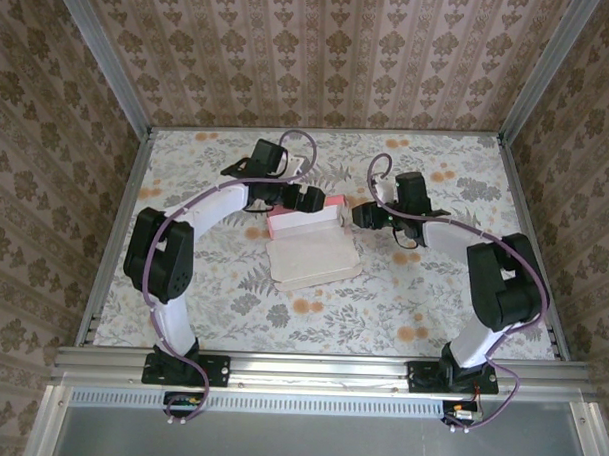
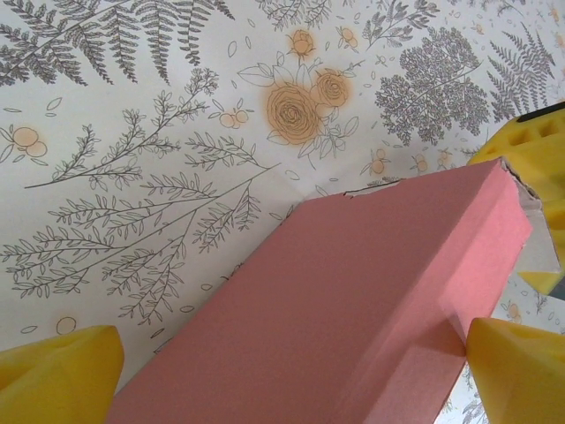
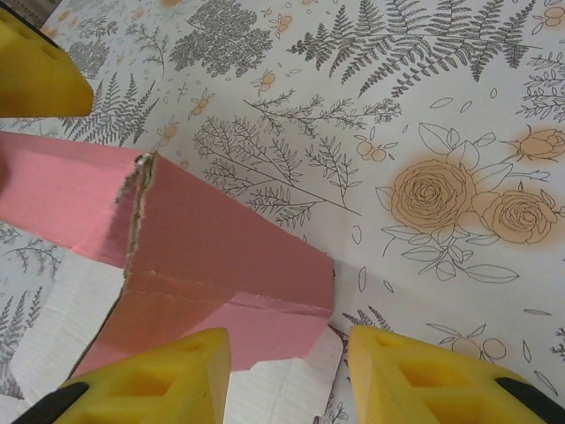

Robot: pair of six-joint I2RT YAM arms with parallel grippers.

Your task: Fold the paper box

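One wall of the paper box (image 1: pixel 314 250) looks raised, and the rest seems yet to be folded. The box sits mid-bench, a little toward the far side, between the two arms. Its pale base panel (image 1: pixel 318 264) lies flat on the flowered bench (image 1: pixel 182 304), off-white inner side up. Along its far edge the long pink wall (image 2: pixel 353 300) stands tilted up. At the right end of that wall a short side flap (image 3: pixel 229 265) turns the corner toward the near side, and the seam where they meet looks ragged. The left claw (image 1: pixel 320 201) is on the far side of the wall, with its yellow fingers wide apart. They straddle the pink panel without pinching it, though the finger near the panel's end is very close to it or just touching. The right claw (image 3: pixel 282 353) is at the right end of the box. Its fingers stand apart with bench and a sliver of pale card showing in the gap, and the side flap's lower edge is just beside one finger; it appears to clamp nothing. I judge the task to be in its early-to-middle part. The far wall and one end flap are up, while the near and left edges lie flat or barely lifted. No tabs look tucked, and nothing like a closed rectangular box has formed. Raising the other walls, locking the corners and closing it appear to remain.
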